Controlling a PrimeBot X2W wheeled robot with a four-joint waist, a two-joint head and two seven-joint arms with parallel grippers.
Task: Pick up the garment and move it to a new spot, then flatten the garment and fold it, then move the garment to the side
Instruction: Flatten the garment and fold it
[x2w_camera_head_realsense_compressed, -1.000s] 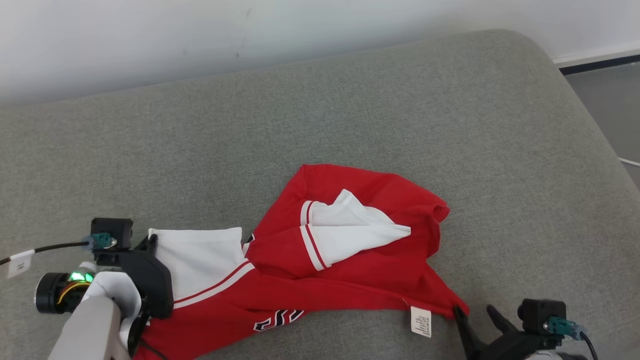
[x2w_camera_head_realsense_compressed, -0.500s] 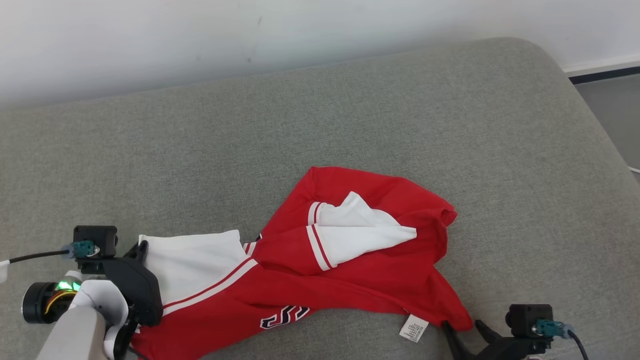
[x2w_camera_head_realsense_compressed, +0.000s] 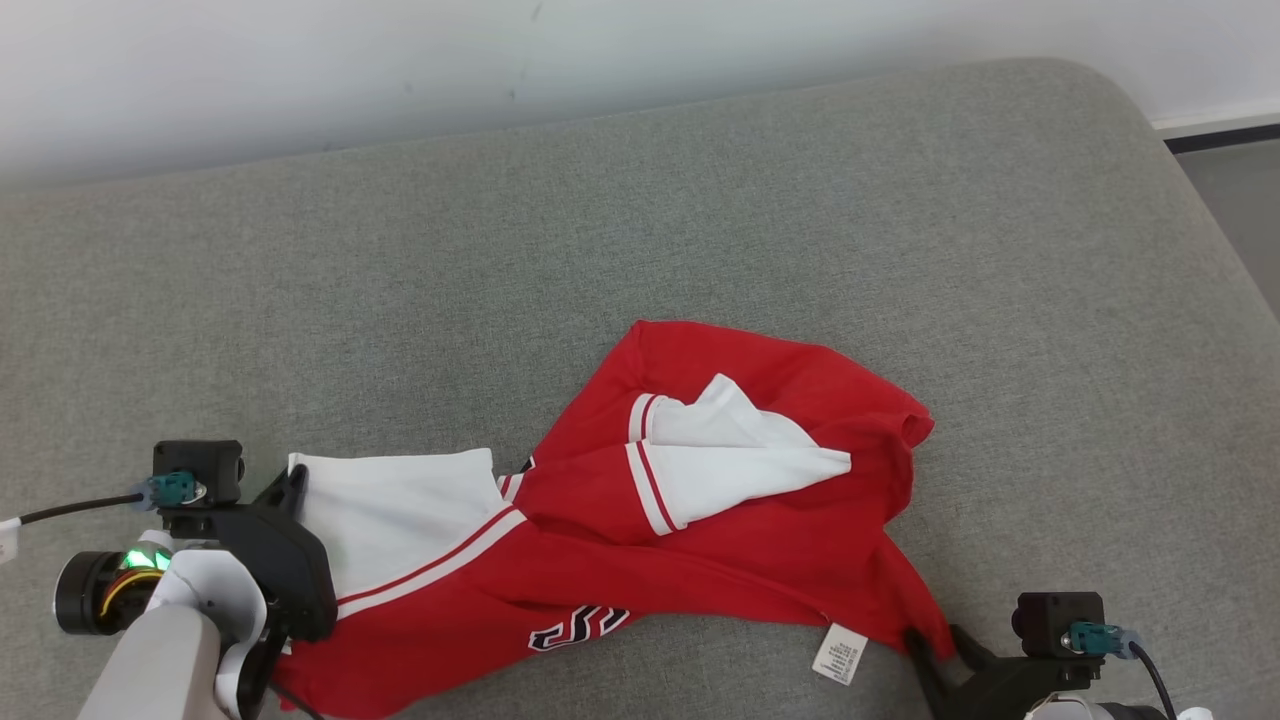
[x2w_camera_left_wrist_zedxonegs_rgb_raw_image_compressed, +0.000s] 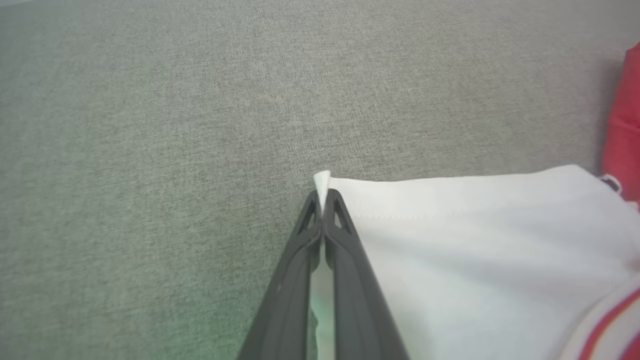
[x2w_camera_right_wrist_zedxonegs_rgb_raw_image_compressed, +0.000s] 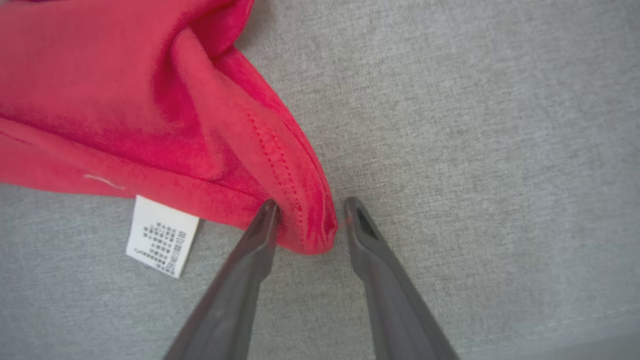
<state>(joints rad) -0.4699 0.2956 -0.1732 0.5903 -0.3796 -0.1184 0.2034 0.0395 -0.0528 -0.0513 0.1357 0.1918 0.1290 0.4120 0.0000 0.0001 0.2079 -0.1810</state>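
1. The garment (x2w_camera_head_realsense_compressed: 720, 540), a red shirt with white sleeves, lies crumpled on the near half of the grey cushion (x2w_camera_head_realsense_compressed: 700, 200). One white sleeve is doubled over on top of the red body.
2. The left pincer (x2w_camera_left_wrist_zedxonegs_rgb_raw_image_compressed: 323, 200) sits toward the cushion's near-left. It is clamped on the corner of a white hem, and a small tip of white cloth pokes out past its fingertips.
3. The right pincer (x2w_camera_right_wrist_zedxonegs_rgb_raw_image_compressed: 310, 207) sits toward the cushion's near-right with its jaws apart, straddling a stitched red hem corner. One finger touches the cloth and the other stands just clear, so it grips nothing yet. A white label (x2w_camera_right_wrist_zedxonegs_rgb_raw_image_compressed: 161, 236) lies flat on the cushion just beside that corner.
4. The step in hand looks like securing a second corner, so the shirt can be lifted and spread. It is hard to tell from here whether this serves the first move or the flattening.
5. The next move calls for closing the right jaws squarely on the hem, deep enough to catch every layer of the fold. Then both corners should rise together and draw apart evenly, so that neither slips.
6. The far half of the cushion is bare right up to the wall (x2w_camera_head_realsense_compressed: 300, 60), which gives good room to lay the shirt out. The cushion's right edge curves away at a rounded corner, so spreading should stay toward the cushion's middle.
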